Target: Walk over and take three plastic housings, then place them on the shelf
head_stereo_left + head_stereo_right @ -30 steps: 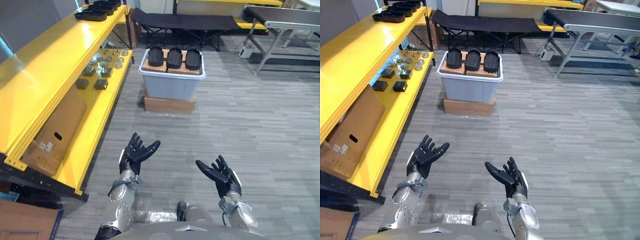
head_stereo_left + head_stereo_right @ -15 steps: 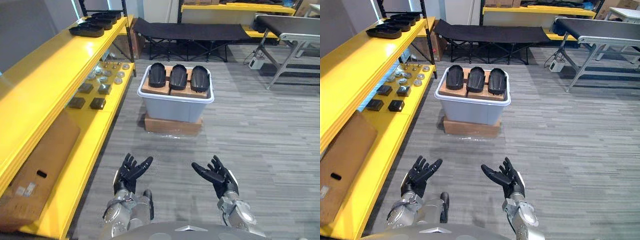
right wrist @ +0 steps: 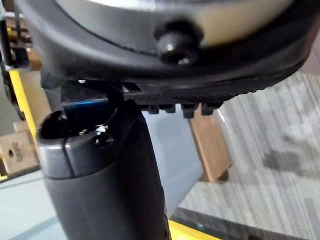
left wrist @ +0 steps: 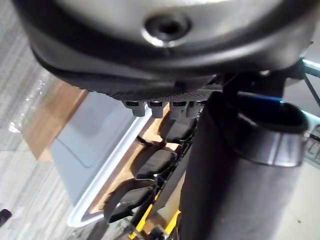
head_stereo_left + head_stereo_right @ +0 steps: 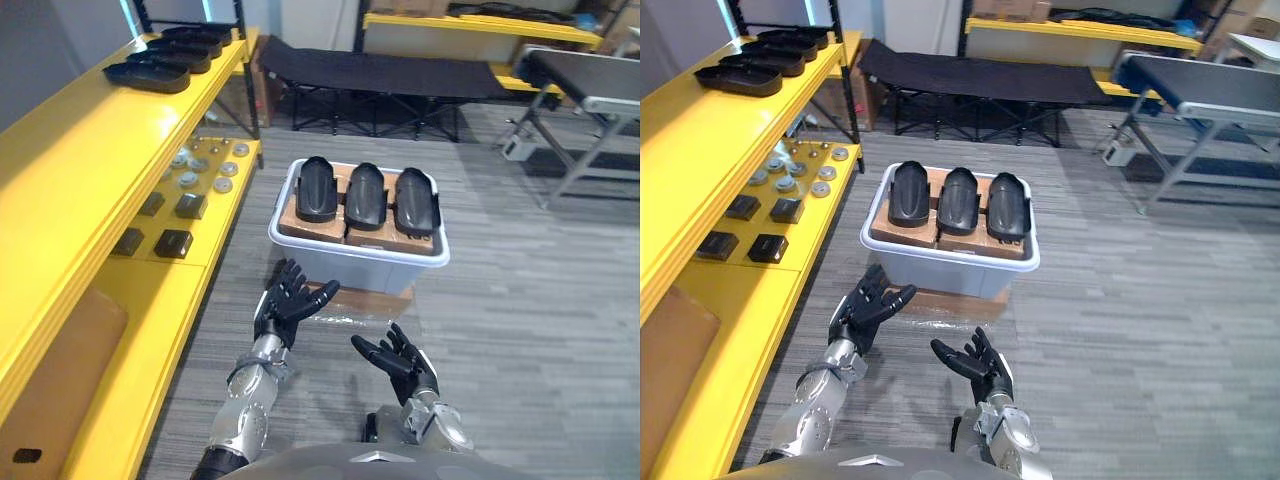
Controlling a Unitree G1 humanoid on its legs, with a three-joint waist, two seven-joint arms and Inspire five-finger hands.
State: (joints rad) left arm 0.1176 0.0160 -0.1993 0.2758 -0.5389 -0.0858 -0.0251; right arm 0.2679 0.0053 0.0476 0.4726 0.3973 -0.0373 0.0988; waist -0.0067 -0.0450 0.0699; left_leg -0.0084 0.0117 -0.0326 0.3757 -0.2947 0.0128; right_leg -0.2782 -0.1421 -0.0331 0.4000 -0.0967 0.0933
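Observation:
Three black plastic housings lie side by side on cardboard in a grey plastic bin that stands on a flat cardboard box on the floor ahead. The left wrist view shows the same housings and the bin's rim. My left hand is open, palm facing inward, just short of the bin's near left corner. My right hand is open too, palm facing inward, lower and further back from the bin. Neither hand touches anything. The yellow shelf runs along my left.
Several black trays lie at the far end of the shelf's top level. Small metal parts and dark blocks rest on its lower level. A black folding cot stands behind the bin, and a conveyor frame at the far right.
The camera has come closer to the bin, which now looks larger and nearer. My left hand has risen toward the bin's near corner. Both hands stay open.

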